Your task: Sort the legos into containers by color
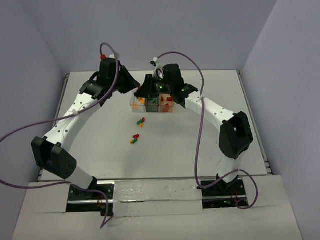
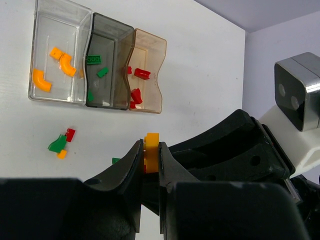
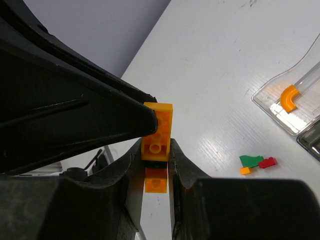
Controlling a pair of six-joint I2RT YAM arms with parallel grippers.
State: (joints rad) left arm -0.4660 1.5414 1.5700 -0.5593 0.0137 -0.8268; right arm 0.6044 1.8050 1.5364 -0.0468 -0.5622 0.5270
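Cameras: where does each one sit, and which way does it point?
Top external: high behind the bases, looking down on the table; left arm and right arm show whole.
Left wrist: on the left arm, facing the containers past its own jaws, shut on an orange brick stack.
Right wrist: on the right arm, facing the table past its own jaws, shut on that stack.
Shared: both wrist views show that stack, the clear bin and loose bricks.

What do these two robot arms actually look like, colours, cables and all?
The left arm and right arm are white tubular segments joined by chunky black housings. A loose purple cable runs along each. The left gripper and right gripper are matte black with two tapering fingers. A silver-grey camera block sits on the right wrist.
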